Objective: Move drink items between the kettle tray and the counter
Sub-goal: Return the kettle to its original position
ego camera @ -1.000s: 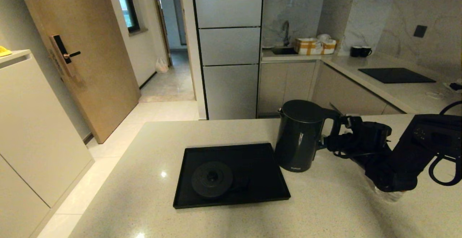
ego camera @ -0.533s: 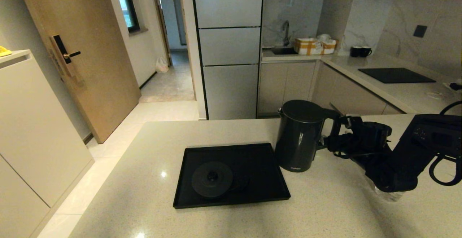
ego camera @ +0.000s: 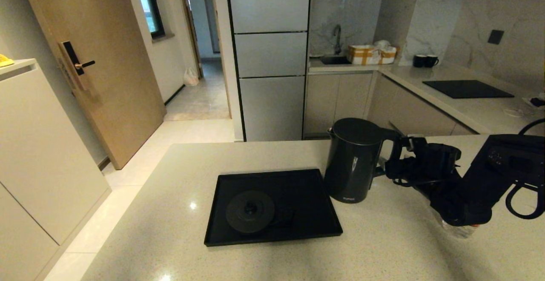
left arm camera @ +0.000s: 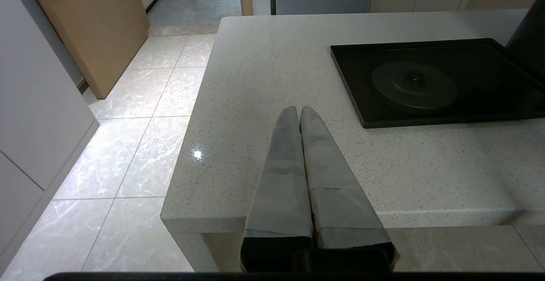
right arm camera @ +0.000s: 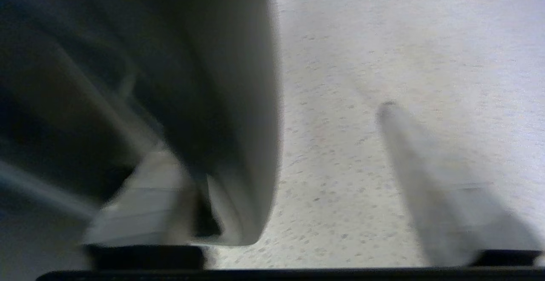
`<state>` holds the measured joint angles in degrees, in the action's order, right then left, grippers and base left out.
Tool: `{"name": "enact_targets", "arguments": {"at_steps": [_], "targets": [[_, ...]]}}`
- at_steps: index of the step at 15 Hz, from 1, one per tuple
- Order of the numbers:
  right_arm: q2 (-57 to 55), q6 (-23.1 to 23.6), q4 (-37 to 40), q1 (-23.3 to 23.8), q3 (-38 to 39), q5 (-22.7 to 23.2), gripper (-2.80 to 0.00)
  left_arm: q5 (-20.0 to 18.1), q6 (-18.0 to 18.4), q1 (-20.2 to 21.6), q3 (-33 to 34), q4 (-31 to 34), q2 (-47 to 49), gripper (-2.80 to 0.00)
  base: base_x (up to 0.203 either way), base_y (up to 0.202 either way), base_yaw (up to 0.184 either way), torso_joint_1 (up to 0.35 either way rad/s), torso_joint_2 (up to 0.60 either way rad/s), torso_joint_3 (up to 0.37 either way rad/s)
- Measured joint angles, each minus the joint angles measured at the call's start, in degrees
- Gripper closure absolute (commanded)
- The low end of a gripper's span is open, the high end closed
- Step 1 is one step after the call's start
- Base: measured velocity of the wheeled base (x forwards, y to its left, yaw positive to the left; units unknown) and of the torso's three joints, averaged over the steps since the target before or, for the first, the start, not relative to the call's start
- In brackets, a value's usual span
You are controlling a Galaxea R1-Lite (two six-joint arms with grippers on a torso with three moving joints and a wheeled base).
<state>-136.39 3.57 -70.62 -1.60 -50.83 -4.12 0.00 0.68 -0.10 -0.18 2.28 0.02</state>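
Our right end effector (ego camera: 394, 162) sat at the loop handle of the kettle (ego camera: 353, 159), reaching in from the right. In the right wrist view its fingers (right arm camera: 430, 179) stood spread apart, one on each side of the handle, with a clear gap of tabletop (right arm camera: 332, 144) showing beside the far finger, so it was open around the handle rather than clamped on it.

Close behind that end effector, under our right forearm, a small clear bottle (ego camera: 457, 230) stood on the tabletop (ego camera: 383, 247), mostly hidden by the arm; we could not make out its cap or label. Well beyond the end effector, on the far worktop, lay a black cooktop panel (ego camera: 467, 88), two dark mugs (ego camera: 425, 61) and a taped box (ego camera: 371, 54) next to the sink.

The kettle was tall, glossy and black, upright, lid closed, handle turned toward the end effector. It stood on the tabletop just beside the right rear corner of the kettle tray (ego camera: 315, 225), on the side of the end effector away from our arm. The tray was flat, black and low-rimmed, with the round kettle base (ego camera: 250, 211) lying bare in its left half.

Our left end effector (left arm camera: 296, 113) hung over the near left edge of the tabletop (left arm camera: 264, 81), fingers pressed together and holding nothing, with the tray (left arm camera: 362, 102) off to its right.
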Motion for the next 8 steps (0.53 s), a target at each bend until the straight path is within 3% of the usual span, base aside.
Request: {"name": "enact_targets", "arguments": {"at_steps": [8], "targets": [[-0.11,-0.05,-0.14,-0.13,-0.21,-0.63,0.00,0.00,0.02,0.00,0.00,0.00,0.00,0.00,0.000,0.000,0.000,0.000,0.00,0.000]]}}
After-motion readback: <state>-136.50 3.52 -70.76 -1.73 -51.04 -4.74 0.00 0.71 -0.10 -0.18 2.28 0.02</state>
